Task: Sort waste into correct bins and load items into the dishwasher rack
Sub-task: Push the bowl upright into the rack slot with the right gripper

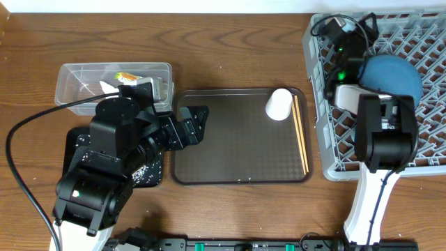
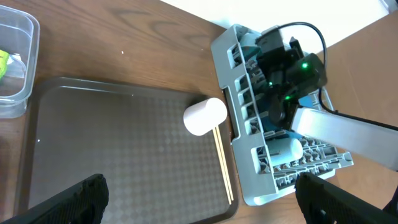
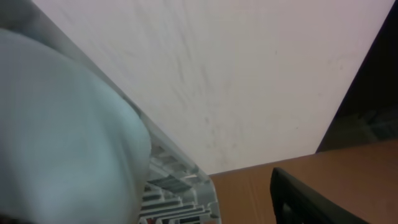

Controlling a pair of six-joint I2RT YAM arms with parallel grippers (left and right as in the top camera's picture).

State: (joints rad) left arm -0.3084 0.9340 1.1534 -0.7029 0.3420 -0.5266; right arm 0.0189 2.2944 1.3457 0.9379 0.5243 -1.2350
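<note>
A white cup (image 1: 279, 104) lies on its side on the brown serving tray (image 1: 237, 157), with the chopsticks (image 1: 302, 136) along the tray's right edge. Both show in the left wrist view: the cup (image 2: 205, 116) and the chopsticks (image 2: 224, 162). My left gripper (image 1: 195, 125) (image 2: 199, 208) is open and empty over the tray's left part. The big dark-blue bowl (image 1: 394, 77) sits in the grey dishwasher rack (image 1: 425, 150). My right gripper (image 1: 334, 35) is over the rack's back left. One finger (image 3: 311, 199) shows, set wide, beside a pale-blue thing (image 3: 62, 124) close to the camera.
The clear tub (image 1: 70, 73) at the back left holds a green-yellow wrapper (image 1: 129, 77) and white tissue (image 1: 108, 87). The black tray (image 1: 152, 174) with rice grains lies mostly under my left arm. The rack's wall (image 2: 239, 134) stands just right of the brown tray.
</note>
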